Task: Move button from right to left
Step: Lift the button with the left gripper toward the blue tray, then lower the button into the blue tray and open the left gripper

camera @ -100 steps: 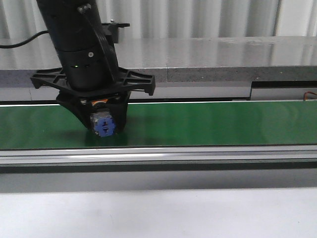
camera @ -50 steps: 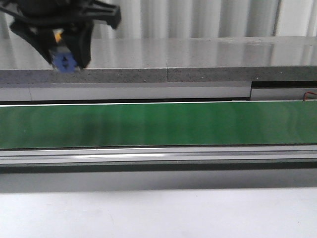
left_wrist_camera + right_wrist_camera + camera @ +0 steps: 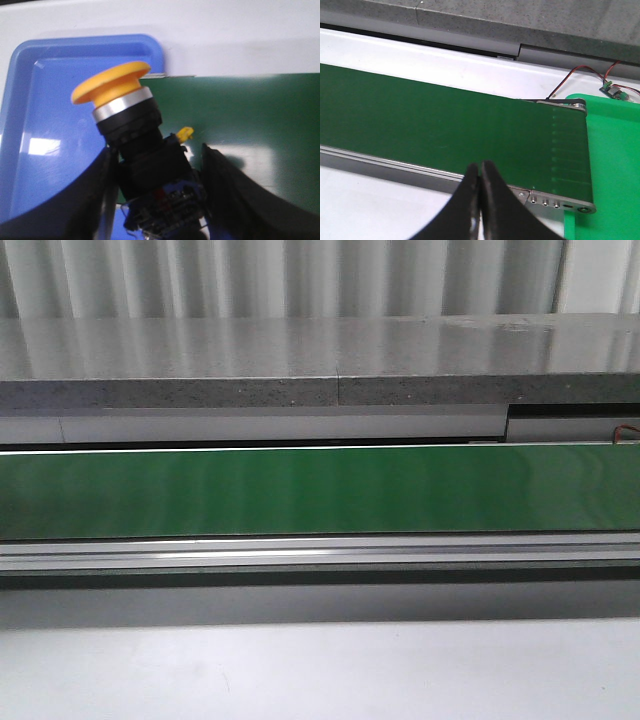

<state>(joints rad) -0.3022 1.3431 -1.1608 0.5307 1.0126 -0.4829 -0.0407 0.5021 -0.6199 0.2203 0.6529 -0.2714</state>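
Note:
In the left wrist view my left gripper [image 3: 159,187] is shut on the button [image 3: 132,125], gripping its black body and blue contact block. The yellow-orange mushroom cap [image 3: 110,85] points away from the fingers and hangs over the edge between a blue tray [image 3: 45,130] and the green belt [image 3: 250,115]. My right gripper [image 3: 480,172] is shut and empty, above the near rail of the green belt [image 3: 445,125]. Neither gripper nor the button shows in the front view.
The front view shows the green conveyor belt [image 3: 320,490] with a metal rail [image 3: 320,552] in front and a grey ledge [image 3: 300,365] behind. A green tray [image 3: 615,165] lies past the belt's end in the right wrist view, with red and black wires [image 3: 580,75] beyond.
My left arm rose from the belt with the button, moved up and left, and has left the front view.

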